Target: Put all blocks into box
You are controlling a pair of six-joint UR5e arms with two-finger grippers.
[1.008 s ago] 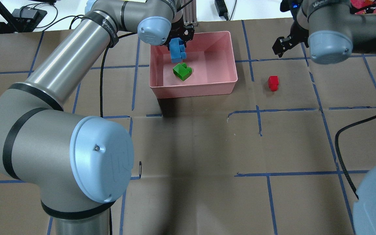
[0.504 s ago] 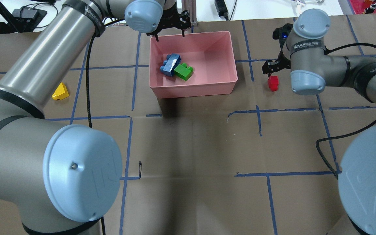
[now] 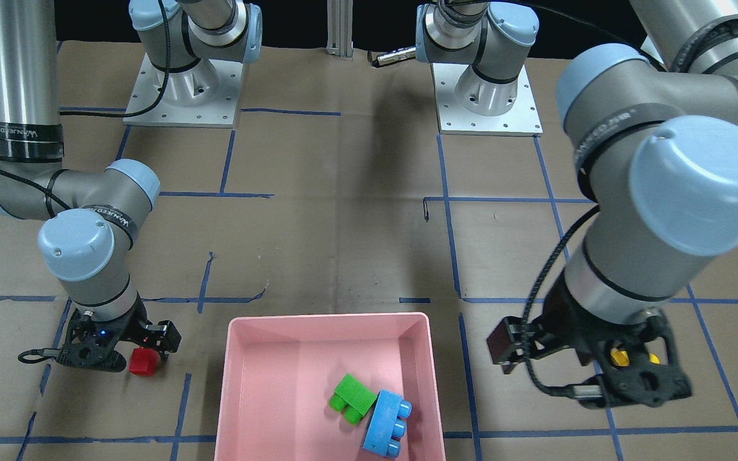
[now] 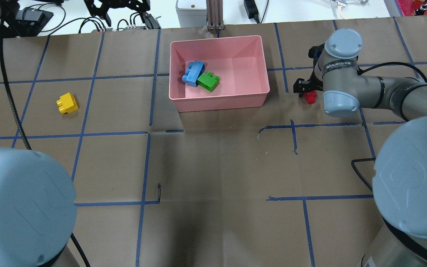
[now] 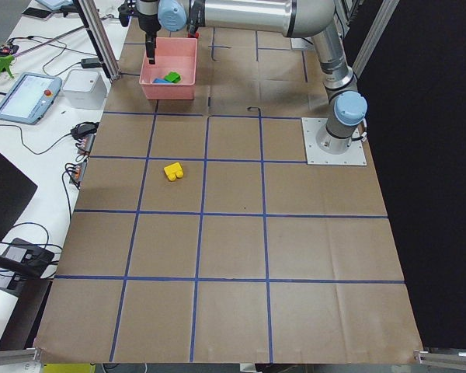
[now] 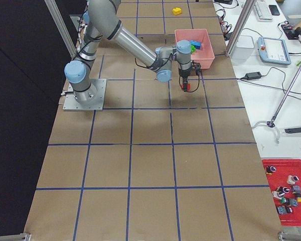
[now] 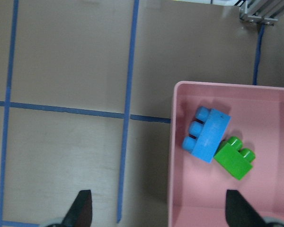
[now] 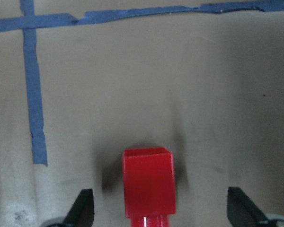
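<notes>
The pink box (image 4: 219,104) holds the light-blue block (image 4: 193,73) and the green block (image 4: 208,81), which touch each other; both also show in the left wrist view, blue block (image 7: 207,134) and green block (image 7: 234,158). The red block (image 4: 311,97) stands on the table right of the box. My right gripper (image 8: 161,210) is open and low, one finger on each side of the red block (image 8: 148,187), not touching it. The yellow block (image 4: 67,103) lies far left. My left gripper (image 4: 122,11) is open, empty and raised beyond the box's far-left corner.
Brown paper with a blue tape grid covers the table. A metal post (image 4: 214,15) stands just behind the box. Cables and devices (image 4: 32,16) lie past the far edge. The right arm's black cable (image 4: 361,168) loops over the table on the right.
The left gripper has let go of the blue block, which now lies in the box against the green one, and pulled up and away to the left. The right gripper has come down around the red block.
</notes>
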